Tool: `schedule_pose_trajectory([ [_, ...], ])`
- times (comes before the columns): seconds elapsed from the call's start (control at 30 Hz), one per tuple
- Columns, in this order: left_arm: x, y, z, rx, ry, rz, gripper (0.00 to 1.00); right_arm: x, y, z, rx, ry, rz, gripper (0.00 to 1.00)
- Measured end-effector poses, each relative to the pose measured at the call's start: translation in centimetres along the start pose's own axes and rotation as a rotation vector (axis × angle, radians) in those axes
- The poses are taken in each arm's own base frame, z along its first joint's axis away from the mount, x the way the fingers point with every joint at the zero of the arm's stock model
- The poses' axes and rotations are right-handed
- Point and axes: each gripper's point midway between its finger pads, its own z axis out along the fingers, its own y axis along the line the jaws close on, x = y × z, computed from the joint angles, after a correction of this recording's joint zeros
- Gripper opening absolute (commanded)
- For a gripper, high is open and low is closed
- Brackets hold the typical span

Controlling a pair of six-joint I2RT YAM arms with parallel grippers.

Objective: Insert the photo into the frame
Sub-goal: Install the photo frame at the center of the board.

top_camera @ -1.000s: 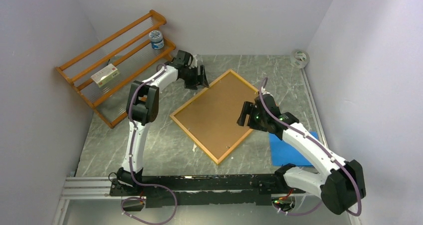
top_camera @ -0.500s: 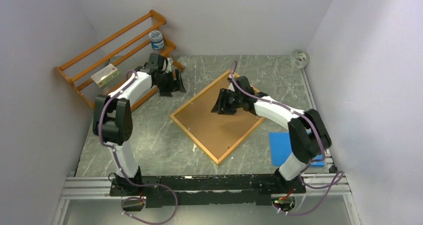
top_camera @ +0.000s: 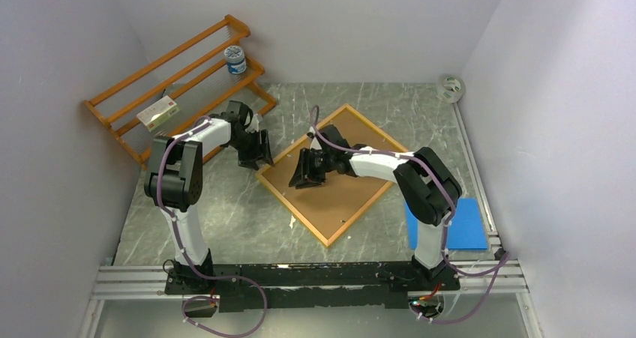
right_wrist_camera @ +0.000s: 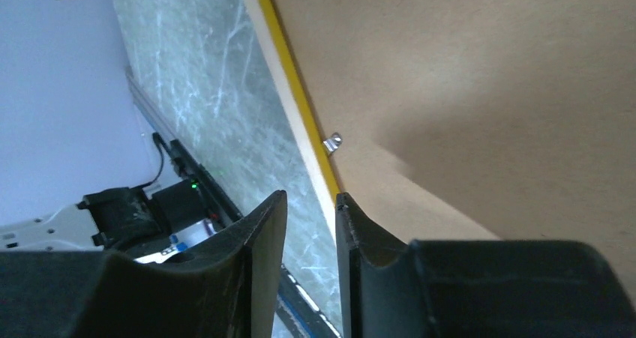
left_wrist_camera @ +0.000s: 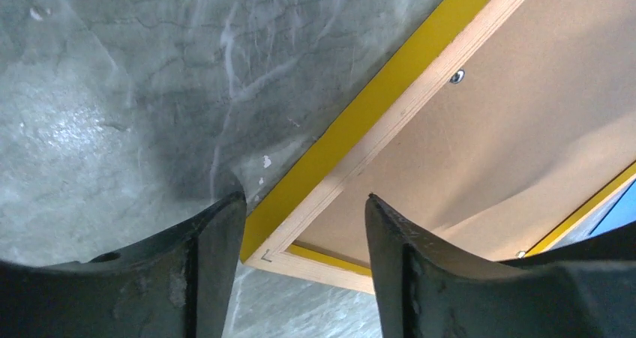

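The frame [top_camera: 292,209] lies back up in the middle of the table, its yellow side [left_wrist_camera: 360,121] and pale wood rim showing. A brown backing board [top_camera: 341,199] fills its back. The photo is hidden. My left gripper [top_camera: 259,152] is at the frame's left corner. In the left wrist view it [left_wrist_camera: 304,197] stands open, one finger on each side of that corner. My right gripper [top_camera: 304,174] hovers over the board's left part beside the frame's edge [right_wrist_camera: 296,106]. Its jaws [right_wrist_camera: 310,194] are open by a narrow gap, with the frame's rim and the table seen between them.
An orange slatted rack [top_camera: 172,91] stands at the back left, holding a jar [top_camera: 235,59] and a small box [top_camera: 158,113]. A tape roll [top_camera: 451,88] lies at the back right. A blue sheet [top_camera: 457,229] lies at the near right. Walls enclose three sides.
The left gripper came from the frame's far side down to its left corner. The right gripper swung left across the board, and its jaws narrowed.
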Motion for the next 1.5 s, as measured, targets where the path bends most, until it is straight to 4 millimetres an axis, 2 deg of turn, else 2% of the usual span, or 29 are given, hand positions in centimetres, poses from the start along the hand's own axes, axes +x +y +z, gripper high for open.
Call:
schedule_pose_trajectory([
  [0.07,-0.2,0.0,0.1,0.011,-0.001,0.016,0.57,0.4,0.4,0.2,-0.017,0.012,0.005,0.28],
  [0.2,0.1,-0.1,0.3,0.033,0.013,0.032,0.53,0.7,1.5,0.7,-0.053,0.020,0.001,0.27],
  [0.4,0.2,0.1,0.5,0.047,0.015,0.040,0.51,2.1,0.9,2.4,-0.031,0.051,0.026,0.40],
  [0.6,0.2,0.3,0.5,0.058,0.011,0.033,0.49,3.6,0.6,3.6,-0.008,0.068,0.051,0.41],
  [0.97,0.3,0.4,0.5,0.075,-0.006,0.024,0.46,2.7,1.1,4.6,-0.016,0.005,0.064,0.43],
  [1.5,0.2,0.4,0.5,0.080,-0.029,0.016,0.43,2.5,1.6,4.9,-0.043,0.026,0.095,0.48],
])
